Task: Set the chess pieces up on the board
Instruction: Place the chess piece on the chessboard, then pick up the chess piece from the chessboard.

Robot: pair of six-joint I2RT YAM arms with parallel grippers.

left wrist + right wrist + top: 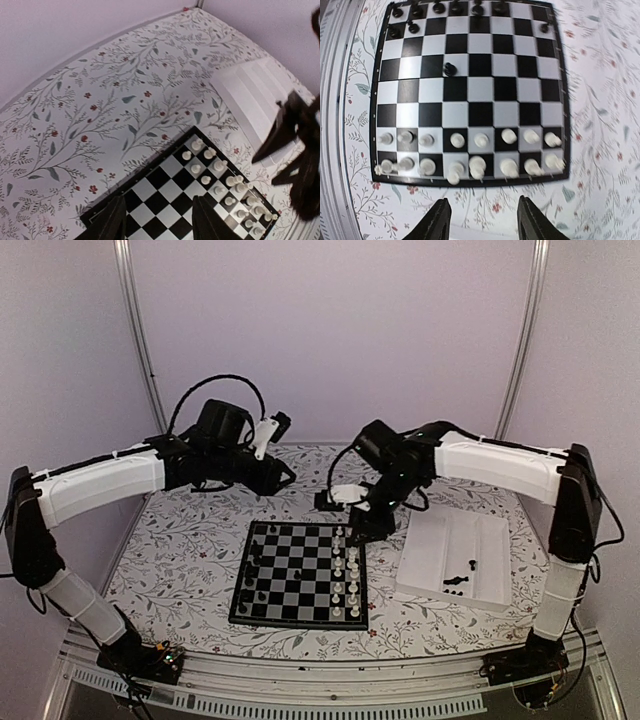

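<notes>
table (190, 540): matt cloth look, floral print
board (492, 90): smooth, slight sheen on the checks
white pieces (477, 165): glossy plastic, catching light
black pieces (449, 69): dark plastic, faint shine
tray (430, 550): matt white plastic

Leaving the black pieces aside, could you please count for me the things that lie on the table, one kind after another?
white pieces: 16, all on the board
board: 1
tray: 1
Total: 18
</notes>
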